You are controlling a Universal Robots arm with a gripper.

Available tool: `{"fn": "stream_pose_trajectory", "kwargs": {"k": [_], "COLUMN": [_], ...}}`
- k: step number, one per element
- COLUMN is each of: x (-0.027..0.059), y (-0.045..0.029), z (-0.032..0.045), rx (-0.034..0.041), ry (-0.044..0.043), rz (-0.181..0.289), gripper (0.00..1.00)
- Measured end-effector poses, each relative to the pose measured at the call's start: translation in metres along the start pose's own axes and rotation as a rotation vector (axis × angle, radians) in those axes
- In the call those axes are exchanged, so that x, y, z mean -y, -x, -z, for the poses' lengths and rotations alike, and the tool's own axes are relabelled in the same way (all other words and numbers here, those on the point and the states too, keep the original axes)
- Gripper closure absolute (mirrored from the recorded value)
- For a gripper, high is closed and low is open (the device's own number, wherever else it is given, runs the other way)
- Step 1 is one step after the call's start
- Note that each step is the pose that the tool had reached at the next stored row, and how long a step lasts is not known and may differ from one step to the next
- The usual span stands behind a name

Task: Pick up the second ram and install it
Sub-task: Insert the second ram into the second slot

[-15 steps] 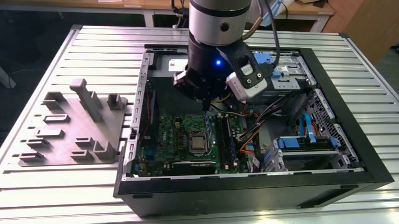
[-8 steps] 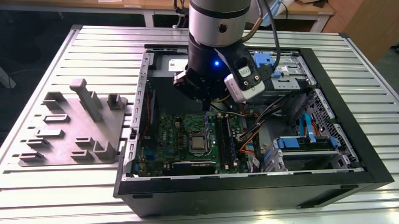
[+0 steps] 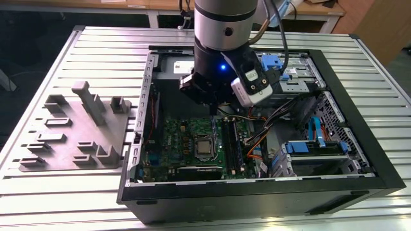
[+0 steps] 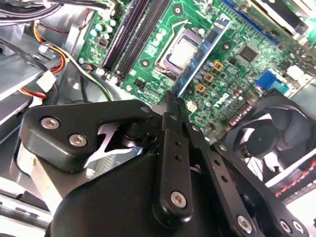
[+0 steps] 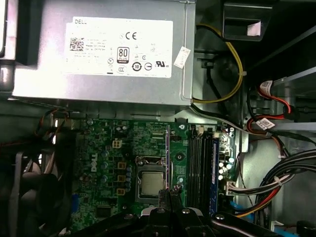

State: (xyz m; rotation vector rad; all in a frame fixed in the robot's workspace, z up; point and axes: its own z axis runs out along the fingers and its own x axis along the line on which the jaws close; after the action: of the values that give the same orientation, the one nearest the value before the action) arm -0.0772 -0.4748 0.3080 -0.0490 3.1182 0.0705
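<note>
Hand pinches the second ram above the motherboard, near the processor socket

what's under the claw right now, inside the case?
The second ram, clamped in the claw, hangs edge-on over the motherboard, beside the CPU socket. The strip of board directly beneath the stick is hidden by it.

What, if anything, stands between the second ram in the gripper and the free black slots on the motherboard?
Nothing visible does. The gripper holds the second ram over the board by the CPU socket, and the free slots lie beside it with only low board parts between.
</note>
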Motion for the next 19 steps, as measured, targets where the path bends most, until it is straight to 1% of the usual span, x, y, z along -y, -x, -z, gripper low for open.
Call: {"fn": "stream_pose_trajectory", "kwargs": {"k": [3,5,8,13,19], "x": [0.0001,0.0002,0.0004,0.0009,0.0017], "y": [0.0004,0.0019,0.0061,0.0146,0.0317], "z": [-0.0023,-0.0039,-0.0067,-0.0108,-0.0163], "rx": [0.0108,0.0139,0.0170,0.0180,0.0181], "ry": [-0.0001,-0.0002,-0.0003,-0.0005,-0.0004], "rz": [0.001,0.000,0.000,0.000,0.000], "gripper": [0.89,0.89,0.89,0.89,0.89]}}
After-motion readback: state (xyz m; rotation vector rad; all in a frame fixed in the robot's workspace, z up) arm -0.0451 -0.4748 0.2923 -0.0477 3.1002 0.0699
